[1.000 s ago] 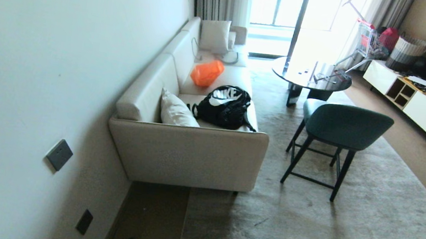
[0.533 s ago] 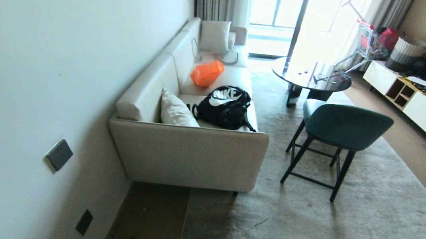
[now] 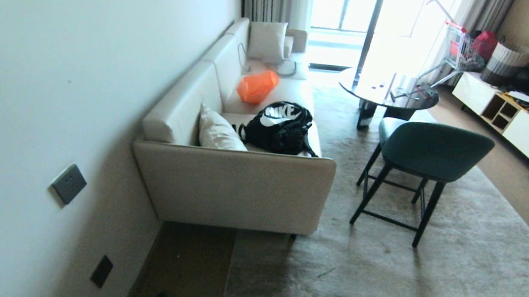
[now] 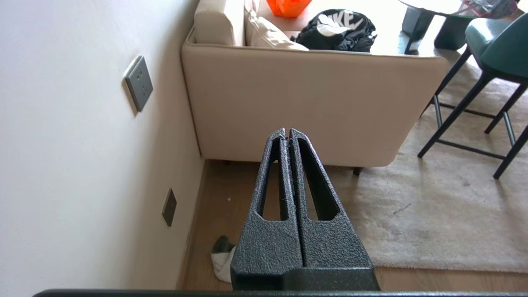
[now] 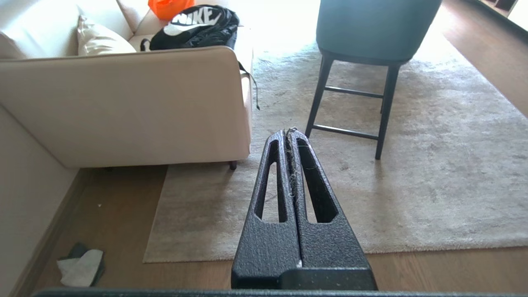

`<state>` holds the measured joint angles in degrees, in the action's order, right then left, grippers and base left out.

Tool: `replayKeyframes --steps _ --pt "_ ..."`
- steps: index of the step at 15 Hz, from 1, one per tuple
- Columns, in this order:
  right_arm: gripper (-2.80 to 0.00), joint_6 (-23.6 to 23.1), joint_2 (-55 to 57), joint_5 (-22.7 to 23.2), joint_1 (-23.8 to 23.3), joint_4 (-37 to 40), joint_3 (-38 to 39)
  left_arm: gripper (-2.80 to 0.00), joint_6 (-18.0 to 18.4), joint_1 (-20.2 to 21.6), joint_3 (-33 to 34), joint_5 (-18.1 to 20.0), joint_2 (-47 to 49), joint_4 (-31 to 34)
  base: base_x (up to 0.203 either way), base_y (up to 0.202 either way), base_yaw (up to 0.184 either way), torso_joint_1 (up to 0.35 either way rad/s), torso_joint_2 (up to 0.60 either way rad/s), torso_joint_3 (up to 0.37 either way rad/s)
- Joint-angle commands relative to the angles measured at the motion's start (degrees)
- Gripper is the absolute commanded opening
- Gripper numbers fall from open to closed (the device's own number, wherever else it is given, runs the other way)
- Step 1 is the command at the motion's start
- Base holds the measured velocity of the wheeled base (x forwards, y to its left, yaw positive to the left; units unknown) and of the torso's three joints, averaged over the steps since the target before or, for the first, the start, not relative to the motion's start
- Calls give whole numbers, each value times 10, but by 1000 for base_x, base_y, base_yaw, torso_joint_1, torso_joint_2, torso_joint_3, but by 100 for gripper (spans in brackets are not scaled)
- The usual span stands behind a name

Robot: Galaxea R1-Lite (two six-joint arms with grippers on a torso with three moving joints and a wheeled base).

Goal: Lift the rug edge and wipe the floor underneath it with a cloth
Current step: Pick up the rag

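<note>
Left gripper [image 4: 290, 133] and right gripper [image 5: 291, 133]: black, rough-textured tapered fingers [image 4: 270, 198], each with a long slot; fine lint between right pair.

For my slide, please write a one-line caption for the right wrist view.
Shut right gripper above the rug edge, cloth lying on the floor beside the sofa.

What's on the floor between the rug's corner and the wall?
A crumpled cloth lies on bare floor by the wall, apart from the rug edge; clearest in the right wrist view.
</note>
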<state>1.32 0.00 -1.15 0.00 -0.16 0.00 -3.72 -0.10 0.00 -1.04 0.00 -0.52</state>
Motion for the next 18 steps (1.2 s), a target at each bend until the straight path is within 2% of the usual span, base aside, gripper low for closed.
replayKeyframes --steps 1,9,18 --pt "-280 1 0 0 0 0 0 -280 -1 0 0 0 0 0 0 0 0 -124 333 199" --pt "-280 0 0 0 0 0 0 -280 -1 0 0 0 0 0 0 0 0 -139 367 226" --pt "-280 1 0 0 0 0 0 -280 -1 0 0 0 0 0 0 0 0 -178 535 352"
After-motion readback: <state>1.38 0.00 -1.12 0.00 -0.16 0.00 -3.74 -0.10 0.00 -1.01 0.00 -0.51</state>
